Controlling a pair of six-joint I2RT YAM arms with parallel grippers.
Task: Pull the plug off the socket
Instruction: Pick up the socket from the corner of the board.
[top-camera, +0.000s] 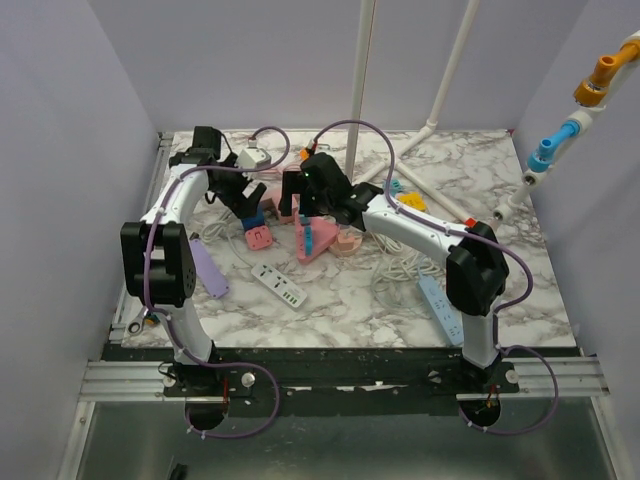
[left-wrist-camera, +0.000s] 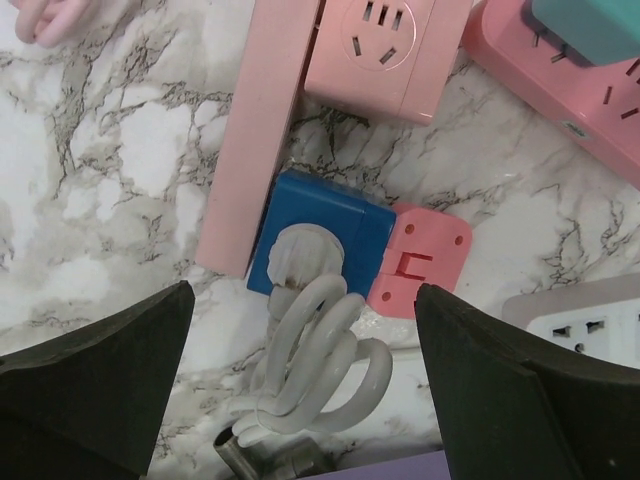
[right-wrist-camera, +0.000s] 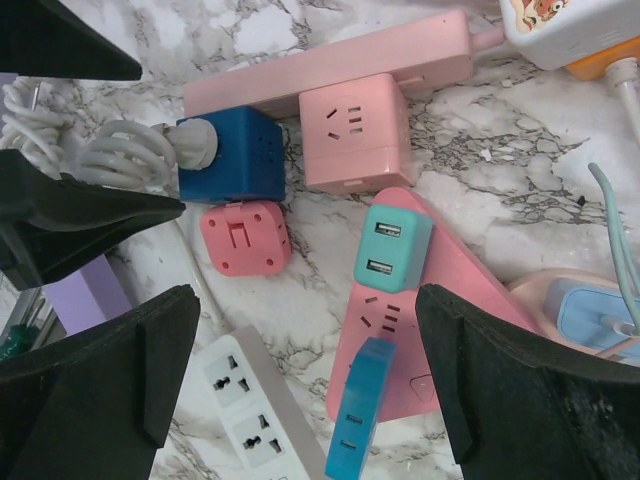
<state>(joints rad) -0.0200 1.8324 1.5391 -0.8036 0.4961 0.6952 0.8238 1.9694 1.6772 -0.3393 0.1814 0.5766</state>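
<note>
White round plastic plug (left-wrist-camera: 308, 255) is sitting in blue cube socket (left-wrist-camera: 365, 240), centred just ahead of left jaws, which are gaping empty, as are right jaws.

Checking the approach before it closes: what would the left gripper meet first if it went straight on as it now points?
Probably the white plug in the blue socket cube, which sits centred ahead of the open left gripper. Its looped cord lies beside it and might touch first; depth is unclear.

One blue socket cube (left-wrist-camera: 345, 215), one white plug (left-wrist-camera: 305, 257) — one purple strip (top-camera: 208, 268).
</note>
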